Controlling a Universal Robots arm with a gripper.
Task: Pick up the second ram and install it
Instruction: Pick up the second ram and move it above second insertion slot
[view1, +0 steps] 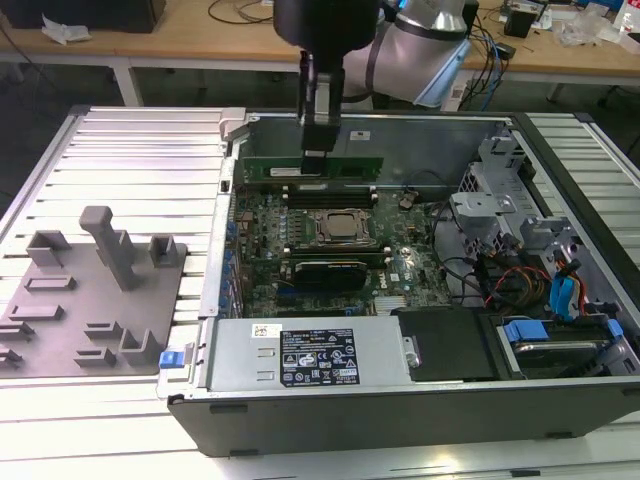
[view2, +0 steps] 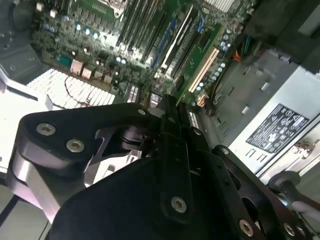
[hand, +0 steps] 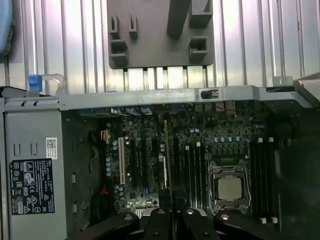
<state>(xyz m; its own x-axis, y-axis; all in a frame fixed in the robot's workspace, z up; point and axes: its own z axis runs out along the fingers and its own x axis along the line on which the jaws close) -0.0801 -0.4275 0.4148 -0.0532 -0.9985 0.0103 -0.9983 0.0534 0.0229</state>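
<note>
Ext view L→R | grey moulded holder tray (view1: 60, 300), matte, blocky posts, on ribbed metal table (view1: 140, 150) | open dark case (view1: 400, 420), green mobo (view1: 256, 232) w/ square metal CPU socket (view1: 345, 228) | second ram (view1: 270, 168): long flat green stick, level above far slots, directly under gripper (view1: 316, 155), which is clamped on its top edge at mid-length

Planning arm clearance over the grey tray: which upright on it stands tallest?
The capped post near the middle of the holder tray. It rises well above the rest, and the blocks around it all stand far lower.
</note>
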